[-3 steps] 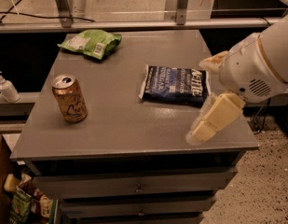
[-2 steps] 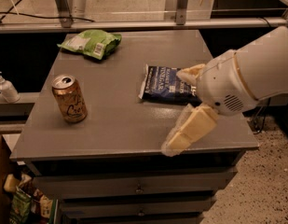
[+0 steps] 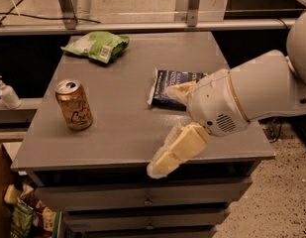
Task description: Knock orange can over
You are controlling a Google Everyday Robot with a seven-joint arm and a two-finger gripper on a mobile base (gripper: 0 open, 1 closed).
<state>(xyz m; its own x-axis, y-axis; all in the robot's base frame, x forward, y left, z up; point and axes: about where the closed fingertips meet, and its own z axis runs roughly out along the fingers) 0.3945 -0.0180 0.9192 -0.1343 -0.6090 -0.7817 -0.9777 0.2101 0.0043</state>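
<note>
The orange can point(image 3: 74, 105) stands upright on the left part of the grey table point(image 3: 127, 138), with a silver top and cursive script on its side. My gripper point(image 3: 162, 130) is over the table's front edge, well to the right of the can and not touching it. Its two cream fingers are spread apart and hold nothing. One finger point(image 3: 176, 150) hangs over the front edge, the other point(image 3: 178, 90) lies over the blue bag. The white arm comes in from the right.
A blue chip bag point(image 3: 165, 81) lies mid-table, partly behind the gripper. A green chip bag point(image 3: 97, 46) lies at the back left. A white pump bottle point(image 3: 5, 93) stands on a ledge to the left. Drawers point(image 3: 147, 200) sit below the table top.
The arm and gripper have moved left along the table's front edge, closer to the can. The can and both bags have not moved.
</note>
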